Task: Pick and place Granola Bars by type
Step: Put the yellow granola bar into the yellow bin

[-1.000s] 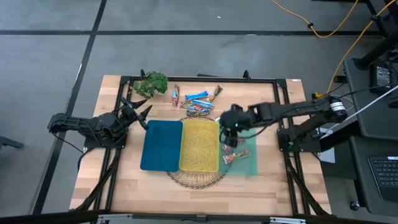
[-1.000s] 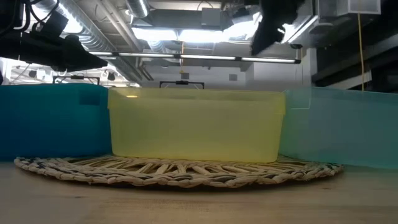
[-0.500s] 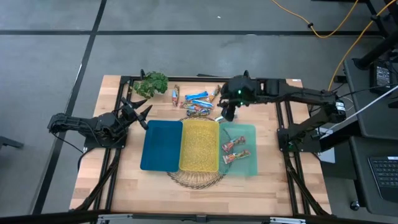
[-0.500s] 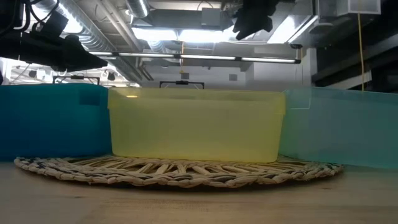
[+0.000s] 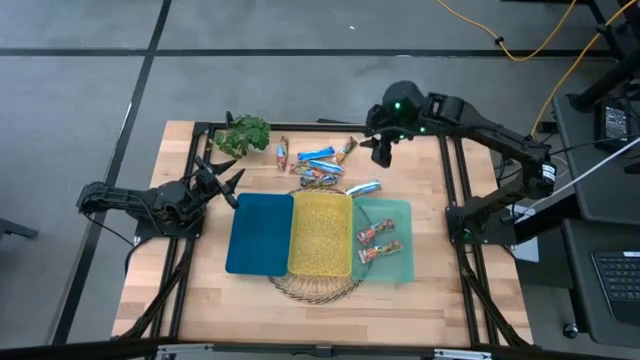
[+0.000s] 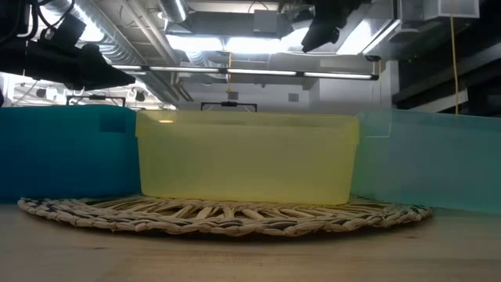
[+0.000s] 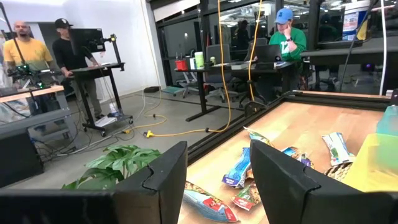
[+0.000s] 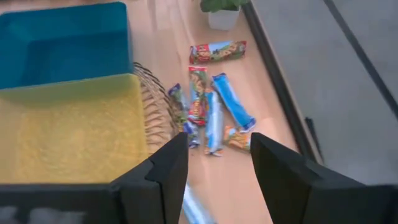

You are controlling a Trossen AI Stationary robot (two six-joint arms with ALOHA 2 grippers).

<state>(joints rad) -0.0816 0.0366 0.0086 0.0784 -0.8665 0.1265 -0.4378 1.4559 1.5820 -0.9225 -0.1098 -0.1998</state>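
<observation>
Several granola bars [image 5: 318, 165] lie loose on the wood near the far edge, blue-white and red-orange ones mixed; the right wrist view shows them too [image 8: 213, 106]. One blue-white bar [image 5: 363, 188] lies apart, by the far end of the teal bin. Two red-orange bars [image 5: 375, 242] lie inside the teal bin [image 5: 403, 215]. My right gripper [image 5: 382, 152] hangs open above the table, just right of the loose bars, touching nothing. My left gripper [image 5: 226, 181] waits open at the table's left, near the plant.
A blue bin [image 5: 258, 232], a yellow bin [image 5: 320, 235] and the teal bin stand side by side on a woven mat [image 5: 318, 288]. A potted green plant [image 5: 245, 133] stands at the far left. A black frame [image 5: 452, 165] runs around the table. People stand in the room beyond.
My right gripper has swung from above the teal bin toward the table's far edge and has risen, ending right of the loose bars. The two red-orange bars in the teal bin have stayed put. The left arm has kept still.
</observation>
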